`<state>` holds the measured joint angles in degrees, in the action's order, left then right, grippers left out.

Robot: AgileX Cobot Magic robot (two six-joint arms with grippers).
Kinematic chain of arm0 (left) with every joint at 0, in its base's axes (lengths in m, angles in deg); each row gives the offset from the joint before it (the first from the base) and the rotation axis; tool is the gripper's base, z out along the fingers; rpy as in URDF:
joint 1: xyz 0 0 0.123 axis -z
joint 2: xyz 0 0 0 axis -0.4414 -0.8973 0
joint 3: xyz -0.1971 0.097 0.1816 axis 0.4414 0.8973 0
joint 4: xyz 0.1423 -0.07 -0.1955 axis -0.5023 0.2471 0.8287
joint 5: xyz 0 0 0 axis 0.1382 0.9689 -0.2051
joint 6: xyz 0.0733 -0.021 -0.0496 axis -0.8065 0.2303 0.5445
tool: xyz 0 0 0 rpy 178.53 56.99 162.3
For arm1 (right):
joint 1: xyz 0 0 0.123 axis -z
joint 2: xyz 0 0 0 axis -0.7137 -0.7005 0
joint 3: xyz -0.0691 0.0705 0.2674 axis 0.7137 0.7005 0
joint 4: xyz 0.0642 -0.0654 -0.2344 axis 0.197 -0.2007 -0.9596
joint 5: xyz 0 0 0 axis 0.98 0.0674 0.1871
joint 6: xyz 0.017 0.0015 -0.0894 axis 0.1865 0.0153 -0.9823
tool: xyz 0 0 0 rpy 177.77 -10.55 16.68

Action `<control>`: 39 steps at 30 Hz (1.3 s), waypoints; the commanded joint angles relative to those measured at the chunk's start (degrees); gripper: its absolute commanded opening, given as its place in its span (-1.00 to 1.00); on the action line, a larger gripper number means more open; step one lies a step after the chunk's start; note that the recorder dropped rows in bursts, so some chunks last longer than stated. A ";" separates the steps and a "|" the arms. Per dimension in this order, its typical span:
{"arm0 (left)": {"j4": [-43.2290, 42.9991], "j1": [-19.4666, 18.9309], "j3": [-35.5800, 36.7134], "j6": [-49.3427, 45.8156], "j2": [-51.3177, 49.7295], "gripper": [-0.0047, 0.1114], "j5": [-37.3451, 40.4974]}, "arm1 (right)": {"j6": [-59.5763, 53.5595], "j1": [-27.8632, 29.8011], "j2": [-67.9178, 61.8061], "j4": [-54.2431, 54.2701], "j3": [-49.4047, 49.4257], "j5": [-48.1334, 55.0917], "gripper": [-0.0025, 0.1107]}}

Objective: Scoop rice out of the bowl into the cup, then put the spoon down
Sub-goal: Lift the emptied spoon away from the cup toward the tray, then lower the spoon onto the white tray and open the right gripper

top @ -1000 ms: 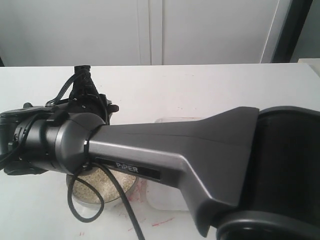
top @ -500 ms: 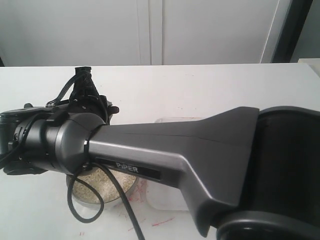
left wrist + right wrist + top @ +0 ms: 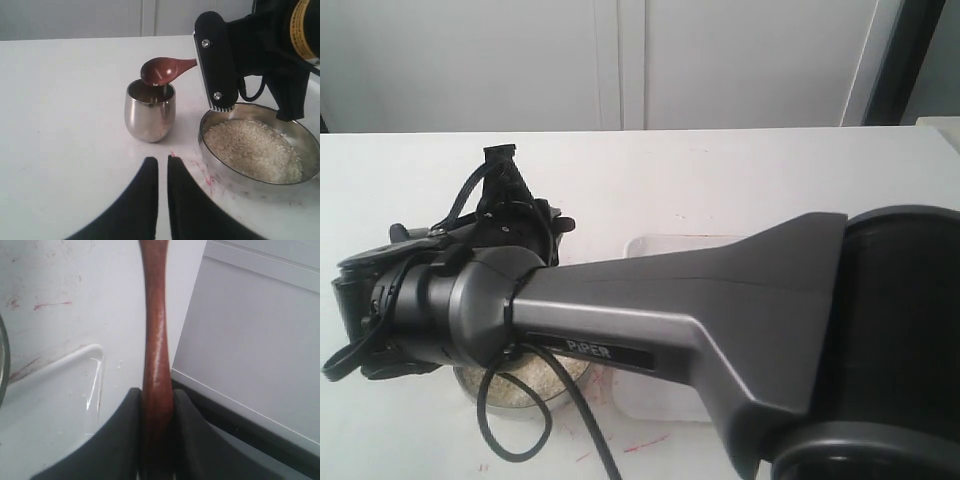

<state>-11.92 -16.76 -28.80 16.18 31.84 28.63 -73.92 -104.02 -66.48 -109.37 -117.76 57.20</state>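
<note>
The spoon is dark reddish-brown wood, and its scoop is tilted just above the mouth of the small steel cup. My right gripper is shut on the spoon's handle, which runs between the jaws of the right gripper. Beside the cup, the wide steel bowl holds white rice. My left gripper is partly open and holds nothing, well above the table in front of the cup. In the exterior view my right arm hides the cup, and only part of the bowl shows.
A clear shallow plastic tray lies on the white table next to the bowl, and the tray also shows under the spoon handle. Red marks stain the table. White cabinet doors stand behind the table.
My right arm's wrist has shifted a little to the right and turned, with its black upper part dipping. It now covers more of the bowl.
</note>
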 commanded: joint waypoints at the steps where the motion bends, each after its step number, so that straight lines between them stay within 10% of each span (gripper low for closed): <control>1: 0.55 0.38 -0.36 -0.01 -0.04 -0.67 -0.21 | 3.00 -0.39 1.15 -3.41 0.47 0.28 -0.96; 17: 0.55 0.38 -0.36 -0.01 -0.04 -0.67 -0.21 | 3.10 -0.39 2.14 3.44 0.47 0.28 -0.96; 28: 0.55 0.38 -0.36 -0.01 -0.04 -0.67 -0.21 | 10.69 7.84 25.24 38.24 0.91 0.28 -0.96; 39: 0.55 0.38 -0.36 -0.01 -0.04 -0.67 -0.21 | 38.41 12.23 49.08 42.33 29.81 0.28 -0.96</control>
<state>-11.92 -16.76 -28.80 16.18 31.84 28.63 -41.63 -92.31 -20.27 -68.39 -92.79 57.49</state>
